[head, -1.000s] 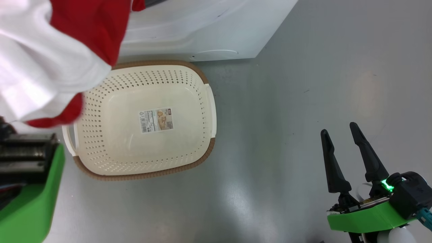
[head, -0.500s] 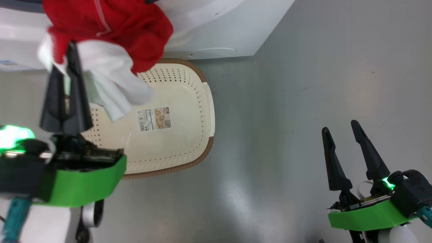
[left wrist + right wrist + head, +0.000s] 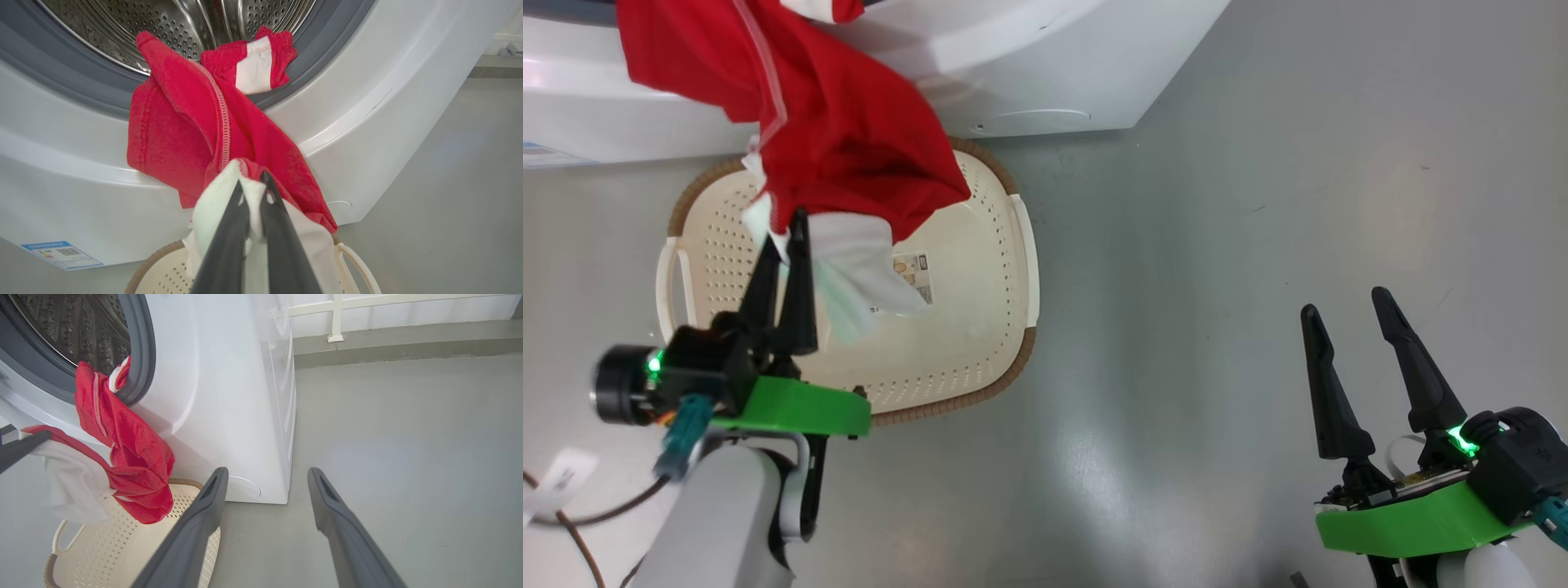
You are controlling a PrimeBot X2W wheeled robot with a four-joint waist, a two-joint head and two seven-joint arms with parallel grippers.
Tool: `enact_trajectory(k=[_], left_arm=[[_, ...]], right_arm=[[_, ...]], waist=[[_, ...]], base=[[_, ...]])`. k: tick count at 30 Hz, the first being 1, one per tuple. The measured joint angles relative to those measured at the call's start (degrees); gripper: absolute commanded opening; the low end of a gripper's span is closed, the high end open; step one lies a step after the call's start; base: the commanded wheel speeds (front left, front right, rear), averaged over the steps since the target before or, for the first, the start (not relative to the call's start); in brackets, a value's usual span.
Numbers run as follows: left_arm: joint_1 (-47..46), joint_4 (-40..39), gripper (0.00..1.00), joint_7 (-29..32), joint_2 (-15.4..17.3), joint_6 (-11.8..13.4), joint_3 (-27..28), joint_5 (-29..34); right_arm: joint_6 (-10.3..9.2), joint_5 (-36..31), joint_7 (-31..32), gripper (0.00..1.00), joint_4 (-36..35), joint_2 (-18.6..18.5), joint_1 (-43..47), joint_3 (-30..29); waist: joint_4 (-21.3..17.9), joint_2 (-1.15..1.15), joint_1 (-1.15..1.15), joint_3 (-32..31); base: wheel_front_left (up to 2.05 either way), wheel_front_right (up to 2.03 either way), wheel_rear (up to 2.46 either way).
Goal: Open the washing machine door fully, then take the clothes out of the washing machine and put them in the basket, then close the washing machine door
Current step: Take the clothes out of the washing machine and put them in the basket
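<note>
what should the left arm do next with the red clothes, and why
Probably draw the left gripper away from the washing machine: it is shut on the clothes, but their far end hangs over the grey ring, so releasing now might not land them in the basket.

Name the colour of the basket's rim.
The basket rim is woven-look brown; head view shows it best.

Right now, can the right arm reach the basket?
Probably yes: bare floor lies between the open right end effector and the basket; the clothes, held by the left end effector, hang over its far part.
</note>
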Motion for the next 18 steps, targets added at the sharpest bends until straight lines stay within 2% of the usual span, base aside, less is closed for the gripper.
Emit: enact_trajectory(k=[12,18], left_arm=[[-8.1,29.4,0.00,-0.7,-4.4,-6.9,-1.6,-2.2],[-12.2,41.3,0.00,-0.7,-6.3,-9.0,-1.8,-2.3]], right_arm=[[0.00,0.0,0.0,1.00,-0.2,0.0,-0.4,0.0],[0.00,0.0,0.0,1.00,-0.2,0.0,-0.7,0.1]], waist=[[-0.5,0.00,0.00,0.7],[-0.8,0.00,0.00,1.0]], base=[[0.00,0.00,0.00],[0.00,0.00,0.00]])
